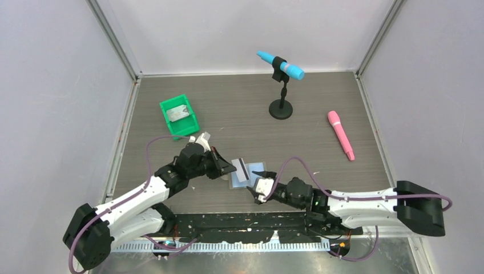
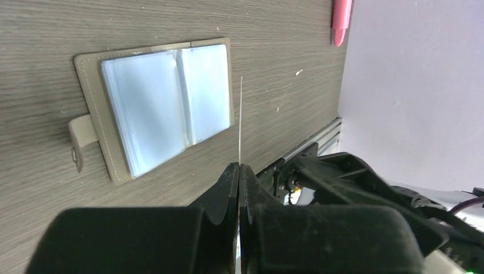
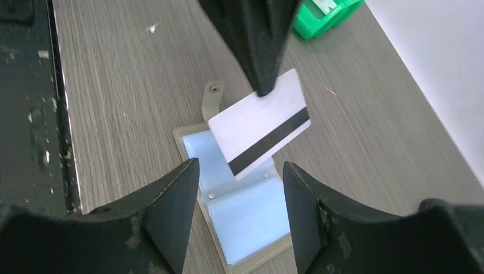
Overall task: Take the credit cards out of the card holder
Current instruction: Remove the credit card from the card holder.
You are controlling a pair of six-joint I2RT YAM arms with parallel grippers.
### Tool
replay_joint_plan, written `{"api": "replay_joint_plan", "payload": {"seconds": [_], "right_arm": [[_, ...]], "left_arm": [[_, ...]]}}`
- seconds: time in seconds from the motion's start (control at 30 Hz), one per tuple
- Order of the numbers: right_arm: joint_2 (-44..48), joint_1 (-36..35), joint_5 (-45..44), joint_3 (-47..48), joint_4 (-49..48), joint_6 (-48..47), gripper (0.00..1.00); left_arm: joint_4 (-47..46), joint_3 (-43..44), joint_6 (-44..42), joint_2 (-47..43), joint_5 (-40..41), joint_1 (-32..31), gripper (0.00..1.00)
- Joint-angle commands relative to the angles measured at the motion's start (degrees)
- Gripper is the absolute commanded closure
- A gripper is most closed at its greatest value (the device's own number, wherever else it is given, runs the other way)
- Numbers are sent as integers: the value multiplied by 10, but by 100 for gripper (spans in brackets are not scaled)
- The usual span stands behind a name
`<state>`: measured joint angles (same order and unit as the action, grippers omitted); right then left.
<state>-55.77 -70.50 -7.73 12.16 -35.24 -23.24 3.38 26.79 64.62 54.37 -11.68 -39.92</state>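
The card holder (image 1: 254, 171) lies open on the table, grey outside with pale blue pockets, its tab towards the left arm. My left gripper (image 1: 227, 168) is shut on a whitish credit card (image 1: 242, 167) with a black stripe and holds it above the holder's left half. In the left wrist view the card (image 2: 240, 114) shows edge-on between the shut fingers (image 2: 228, 188), beside the open holder (image 2: 154, 108). My right gripper (image 1: 258, 192) is open and empty just near of the holder. In its view the held card (image 3: 259, 123) hangs over the holder (image 3: 251, 214).
A green bin (image 1: 178, 116) at the back left holds a greyish card (image 1: 178, 112); it also shows in the right wrist view (image 3: 319, 14). A blue microphone (image 1: 281, 64) stands on a black stand (image 1: 281, 108). A pink microphone (image 1: 341, 134) lies at the right.
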Motion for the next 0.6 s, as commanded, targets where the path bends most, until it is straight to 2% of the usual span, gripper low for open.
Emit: {"api": "replay_joint_plan", "payload": {"seconds": [0.0,0.37,0.47,0.53,0.57], "right_arm": [[-47,-49,-98,14,-62,-137,37],[-134,-112,-209,45,-120,-214,46],[-151,-122,-235,45,-144,-223,53],[-156,-127,-247,46,-157,-227,62],[-158,-129,-252,46,-165,-227,73]], "left_arm": [[1,18,37,-14,-31,4,100],[0,4,74,-53,-26,4,100],[-3,-3,86,-59,-23,3,100],[-13,-10,94,-61,-27,4,100],[-16,-11,96,-63,-29,4,100]]}}
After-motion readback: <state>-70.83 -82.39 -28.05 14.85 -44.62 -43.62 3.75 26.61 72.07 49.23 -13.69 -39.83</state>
